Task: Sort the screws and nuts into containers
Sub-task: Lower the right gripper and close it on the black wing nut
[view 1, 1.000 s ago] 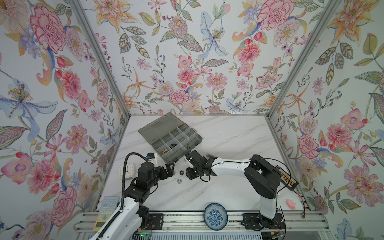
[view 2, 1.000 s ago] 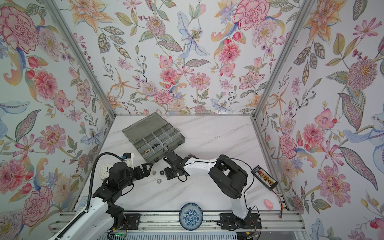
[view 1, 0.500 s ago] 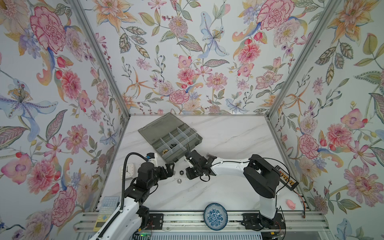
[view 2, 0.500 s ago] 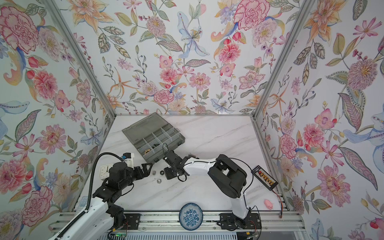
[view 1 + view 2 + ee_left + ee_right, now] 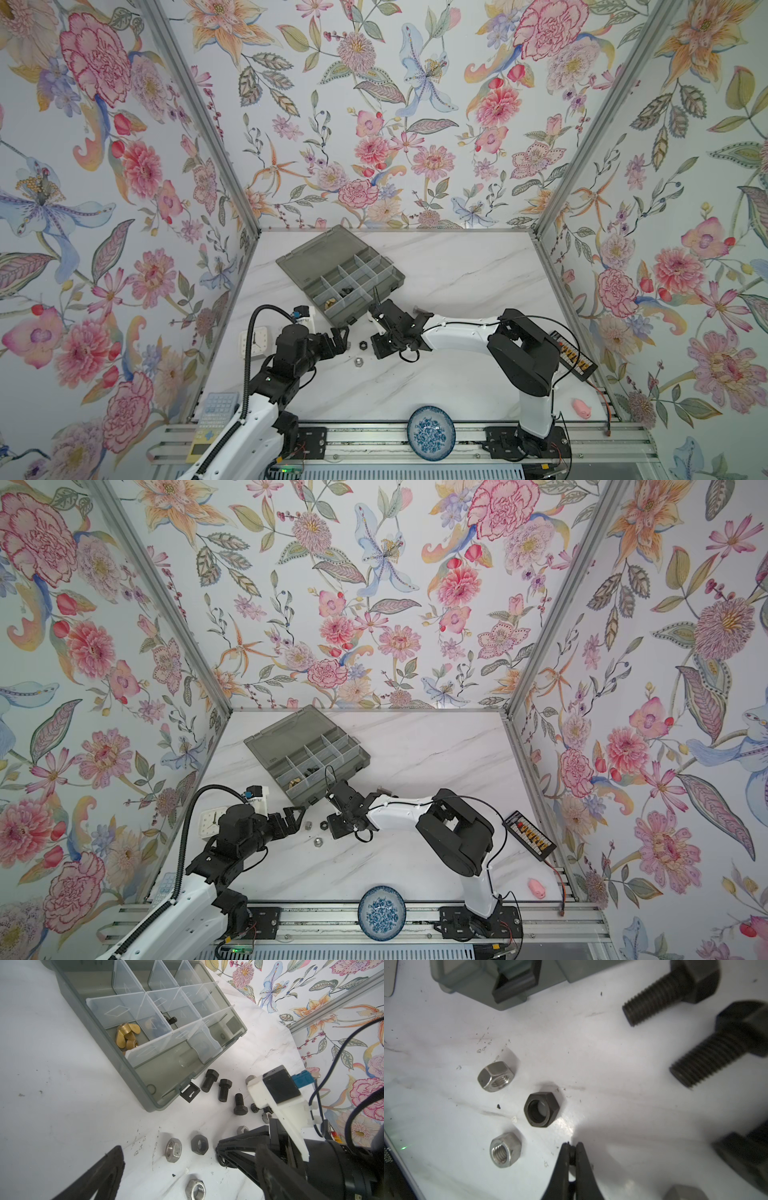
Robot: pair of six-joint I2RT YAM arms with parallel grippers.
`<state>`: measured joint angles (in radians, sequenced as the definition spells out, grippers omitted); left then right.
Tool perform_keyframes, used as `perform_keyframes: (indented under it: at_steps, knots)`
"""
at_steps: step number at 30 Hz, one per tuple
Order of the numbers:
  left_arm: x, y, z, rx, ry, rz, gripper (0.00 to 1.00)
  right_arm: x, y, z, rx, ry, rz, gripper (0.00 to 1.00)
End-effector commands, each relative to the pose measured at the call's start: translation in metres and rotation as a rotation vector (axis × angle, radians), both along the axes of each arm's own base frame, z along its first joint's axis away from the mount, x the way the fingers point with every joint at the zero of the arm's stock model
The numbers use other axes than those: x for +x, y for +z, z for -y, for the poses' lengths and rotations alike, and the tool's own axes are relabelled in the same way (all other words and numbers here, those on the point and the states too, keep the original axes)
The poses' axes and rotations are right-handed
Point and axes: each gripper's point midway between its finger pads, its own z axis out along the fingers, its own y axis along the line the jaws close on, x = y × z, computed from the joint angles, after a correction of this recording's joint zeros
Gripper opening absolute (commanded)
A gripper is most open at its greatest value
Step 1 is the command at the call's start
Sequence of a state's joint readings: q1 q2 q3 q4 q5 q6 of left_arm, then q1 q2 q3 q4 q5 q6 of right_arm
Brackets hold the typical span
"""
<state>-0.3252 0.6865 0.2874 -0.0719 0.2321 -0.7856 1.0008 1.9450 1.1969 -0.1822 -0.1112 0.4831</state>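
The grey organizer box [image 5: 308,258] [image 5: 128,1078] lies open, with brass wing nuts [image 5: 125,1035] in one of its containers. Three black screws [image 5: 224,1089] [image 5: 670,987] lie by its corner. On the table between the arms rest a silver nut [image 5: 174,1150] [image 5: 495,1076], a black nut [image 5: 199,1144] [image 5: 542,1108] [image 5: 362,344] and a second silver nut [image 5: 195,1189] [image 5: 505,1150]. My left gripper [image 5: 182,1176] [image 5: 343,336] is open over them. My right gripper [image 5: 572,1147] [image 5: 374,350] is low beside the black nut, shut on a small dark piece, seemingly a small black nut.
More small nuts [image 5: 266,1115] lie under the right arm's wrist. A blue-and-white dish [image 5: 431,433] sits on the front rail. A white clock [image 5: 254,345] and a calculator [image 5: 214,411] lie at the left wall, a black tester strip [image 5: 573,360] and a pink toy [image 5: 582,408] at the right.
The right gripper's jaws have closed. Both arms have stayed almost where they were.
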Motion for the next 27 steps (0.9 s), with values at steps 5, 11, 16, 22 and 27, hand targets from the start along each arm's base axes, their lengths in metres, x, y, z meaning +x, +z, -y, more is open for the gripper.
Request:
perform_keyframes:
  at_steps: [5,11,16,22,27]
  knots:
    - [0.000,0.000,-0.002,-0.009,0.010,0.011,0.99,-0.001,-0.016,0.010,-0.064,0.003,-0.006,0.03]
    - [0.001,-0.001,-0.003,-0.008,0.012,0.009,0.99,-0.001,-0.012,0.008,-0.056,0.025,0.007,0.00]
    - [0.000,0.000,-0.003,-0.009,0.011,0.011,0.99,0.005,0.008,-0.001,-0.024,0.085,0.067,0.00]
    - [0.000,0.002,-0.004,-0.008,0.014,0.018,0.99,0.019,0.034,-0.011,0.022,0.140,0.134,0.00]
    - [-0.001,0.003,-0.005,-0.003,0.019,0.018,0.99,0.040,0.061,-0.018,0.086,0.159,0.173,0.00]
